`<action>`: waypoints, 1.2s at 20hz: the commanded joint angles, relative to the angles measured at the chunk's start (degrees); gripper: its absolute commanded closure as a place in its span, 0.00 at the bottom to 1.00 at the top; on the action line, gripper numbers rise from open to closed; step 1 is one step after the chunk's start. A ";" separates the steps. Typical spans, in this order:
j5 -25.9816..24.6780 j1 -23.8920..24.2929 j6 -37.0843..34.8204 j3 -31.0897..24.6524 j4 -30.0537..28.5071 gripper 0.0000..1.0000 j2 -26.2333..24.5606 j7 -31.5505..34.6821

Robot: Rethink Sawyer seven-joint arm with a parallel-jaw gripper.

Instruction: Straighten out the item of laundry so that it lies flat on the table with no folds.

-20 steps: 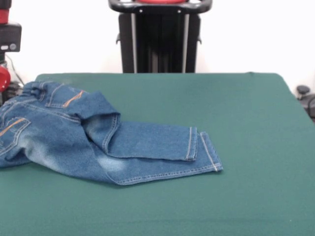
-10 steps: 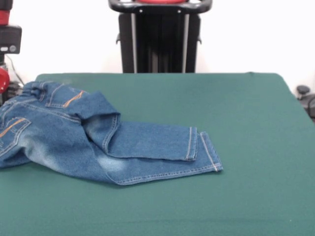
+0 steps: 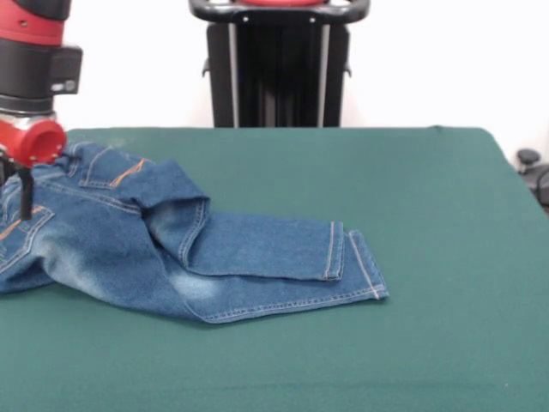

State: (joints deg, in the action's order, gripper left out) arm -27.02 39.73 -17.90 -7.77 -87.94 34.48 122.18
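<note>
The item of laundry (image 3: 171, 245), a small pair of blue jeans with orange-stitched pockets and faded patches, lies on the left half of the green table (image 3: 420, 223). Its waist end runs off the picture's left edge. Both legs point right, one lying partly over the other, with the hems near the table's middle. A fold of denim humps up where the seat meets the legs. My gripper (image 3: 23, 196) hangs under the red and black arm at the far left, well above the waist end. It is partly cut off by the edge.
A black pedestal column (image 3: 279, 64) stands behind the far table edge. A small dark object (image 3: 533, 172) sits off the table's right side. Bare green felt spreads to the right of and in front of the jeans.
The arm has moved right, further into the picture, and now hangs over the waist end of the jeans. The jeans lie as before.
</note>
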 commanded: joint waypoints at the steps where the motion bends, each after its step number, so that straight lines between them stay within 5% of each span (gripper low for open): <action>1: 3.17 -6.00 -0.21 1.76 -6.11 0.00 0.42 9.61; 13: 9.18 -13.94 -3.16 6.96 -5.44 0.00 2.41 13.12; 24: 18.09 -25.02 -2.34 14.81 -2.93 0.00 -1.80 18.28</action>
State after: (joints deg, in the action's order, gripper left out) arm -14.20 20.23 -17.89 5.04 -89.10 37.70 122.40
